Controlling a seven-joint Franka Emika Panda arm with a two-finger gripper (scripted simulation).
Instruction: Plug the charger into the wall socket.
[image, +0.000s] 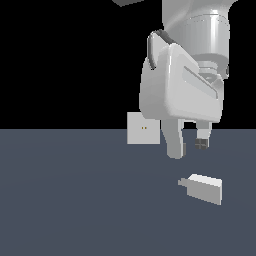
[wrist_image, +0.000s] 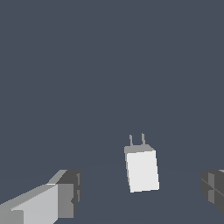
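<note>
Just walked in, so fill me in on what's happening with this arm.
A single robot arm is set to plug the charger into the wall socket. Nothing is held now: the gripper hangs open above the charger, which lies on the dark floor with its stub toward the exterior view's left. In the wrist view the charger sits between the two fingers, its two prongs visible. The socket plate stands upright farther back, apart from the charger.
</note>
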